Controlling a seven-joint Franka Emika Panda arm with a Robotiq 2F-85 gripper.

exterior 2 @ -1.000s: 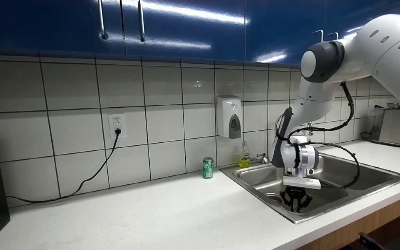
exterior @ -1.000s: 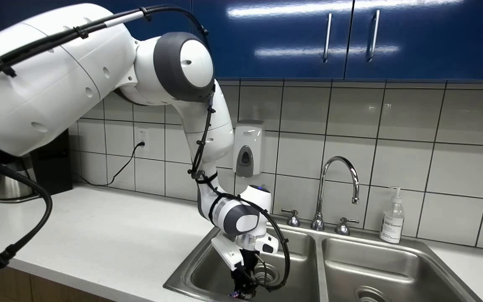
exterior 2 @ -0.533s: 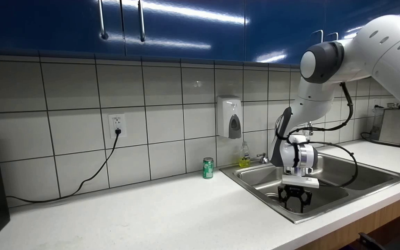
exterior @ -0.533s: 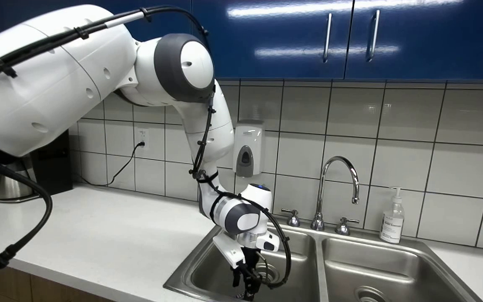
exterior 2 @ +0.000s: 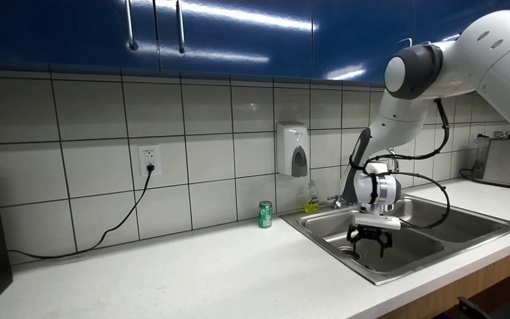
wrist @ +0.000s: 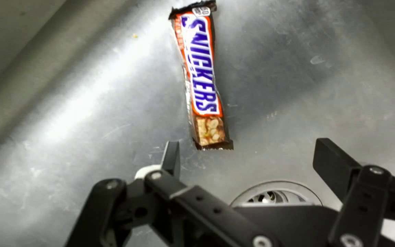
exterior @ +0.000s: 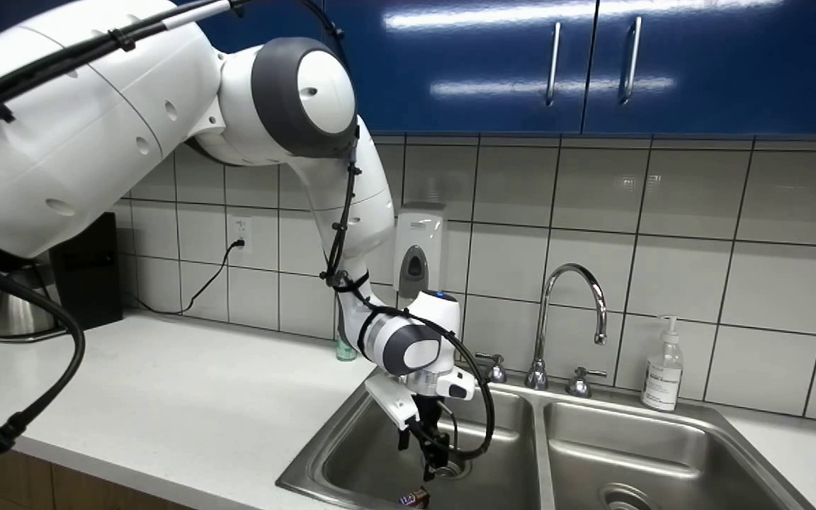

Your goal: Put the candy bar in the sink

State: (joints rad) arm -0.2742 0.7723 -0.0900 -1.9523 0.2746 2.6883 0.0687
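The candy bar (wrist: 201,65), a Snickers in dark brown wrapper with a white, orange and blue label, lies flat on the metal floor of the sink (exterior: 540,453), in the basin under the arm. In an exterior view its wrapper (exterior: 416,498) shows at the bottom edge. Above it hangs my gripper (wrist: 247,150), its jaws spread wide with nothing between them. In the wrist view the bar lies beyond the fingertips, its near end closer to the left finger (wrist: 171,159). Both exterior views show the gripper (exterior 2: 368,254) inside the basin's outline, apart from the bar.
A round drain (wrist: 279,185) is partly covered by the gripper. The chrome faucet (exterior: 542,333) and a pump bottle (exterior: 663,375) stand behind the sink. On the counter to one side is a green can (exterior 2: 265,214), near a bottle of yellow soap (exterior 2: 311,204).
The jaws have gone from shut on the candy bar to wide apart, leaving the bar on the basin floor. Afterwards the arm and gripper have risen.
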